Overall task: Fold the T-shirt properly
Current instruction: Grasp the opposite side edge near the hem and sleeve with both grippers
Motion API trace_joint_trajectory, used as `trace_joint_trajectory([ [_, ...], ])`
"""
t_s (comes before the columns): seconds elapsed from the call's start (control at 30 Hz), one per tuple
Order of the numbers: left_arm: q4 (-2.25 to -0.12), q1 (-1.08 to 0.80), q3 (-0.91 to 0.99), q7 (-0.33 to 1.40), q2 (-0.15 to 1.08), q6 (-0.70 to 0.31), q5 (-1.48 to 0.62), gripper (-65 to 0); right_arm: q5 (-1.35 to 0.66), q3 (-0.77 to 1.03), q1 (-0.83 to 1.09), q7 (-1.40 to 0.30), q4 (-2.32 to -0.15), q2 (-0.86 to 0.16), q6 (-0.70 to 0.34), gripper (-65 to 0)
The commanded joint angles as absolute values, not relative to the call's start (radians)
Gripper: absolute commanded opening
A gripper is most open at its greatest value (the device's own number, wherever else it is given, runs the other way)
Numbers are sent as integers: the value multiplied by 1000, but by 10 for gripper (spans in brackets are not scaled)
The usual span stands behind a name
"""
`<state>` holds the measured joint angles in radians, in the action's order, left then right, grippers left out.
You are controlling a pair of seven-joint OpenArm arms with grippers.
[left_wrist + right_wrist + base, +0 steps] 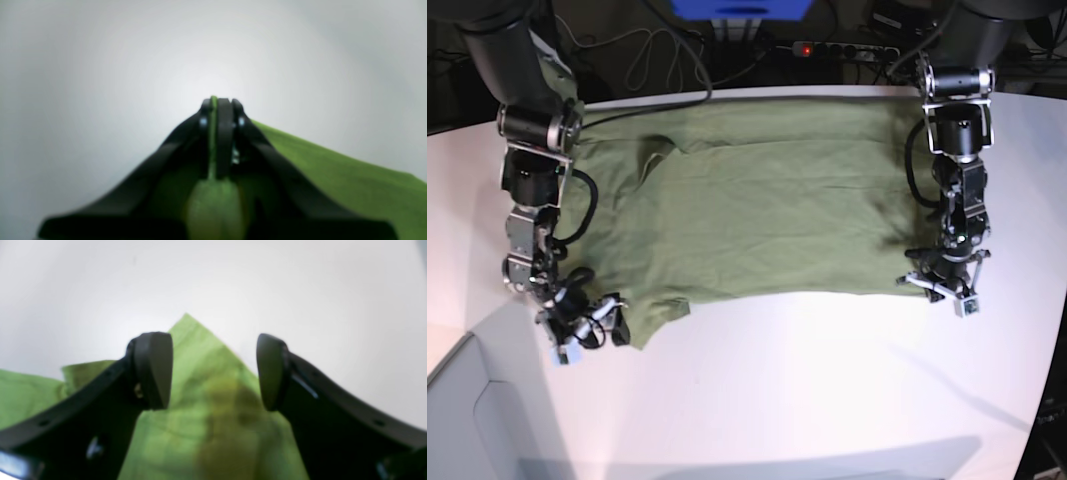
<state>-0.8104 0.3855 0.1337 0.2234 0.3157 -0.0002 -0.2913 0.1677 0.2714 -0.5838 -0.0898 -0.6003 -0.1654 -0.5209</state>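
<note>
1. the white tabletop (pixel 827 380) is carrying the t-shirt (pixel 757 220), which is lying spread flat across it.
2. the left tool (pixel 218 103) is clenching a t-shirt corner; it should be lifting only once both hold.
3. the right tool (pixel 215 371) is hanging released over a sleeve corner, needing to be closing squarely on the fabric.

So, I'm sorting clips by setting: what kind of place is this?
Probably a robotics lab bench: a white table, the T-shirt spread on it between two robot arms, and cables with a power strip behind.
</note>
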Motion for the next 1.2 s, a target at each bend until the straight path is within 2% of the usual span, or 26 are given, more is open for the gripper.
trace_joint_trajectory([
  [0.0, -814, 400, 133, 251, 323, 2, -291, -650, 182, 263, -618, -47, -615, -168, -513, -270],
  [0.2, -814, 397, 133, 251, 323, 2, -294, -650, 251, 254, -631, -22, -573, -157, -361, -270],
  [0.57, -814, 395, 133, 251, 323, 2, -295, -650, 254, 254, -645, -28, -515, -136, -360, -282],
  [0.6, -814, 395, 133, 251, 323, 2, -295, -650, 254, 254, -645, -30, -515, -136, -360, -298],
  [0.67, -814, 395, 133, 251, 323, 2, -295, -650, 254, 254, -644, -30, -515, -134, -360, -369],
  [0.83, -814, 390, 133, 251, 323, 2, -295, -650, 254, 254, -642, -31, -515, -134, -360, -650],
  [1.07, -823, 383, 139, 252, 305, 2, -295, -650, 254, 254, -647, -31, -527, -137, -360, -649],
  [1.17, -852, 378, 140, 259, 303, 2, -297, -650, 251, 255, -624, -85, -628, -137, -361, -649],
])
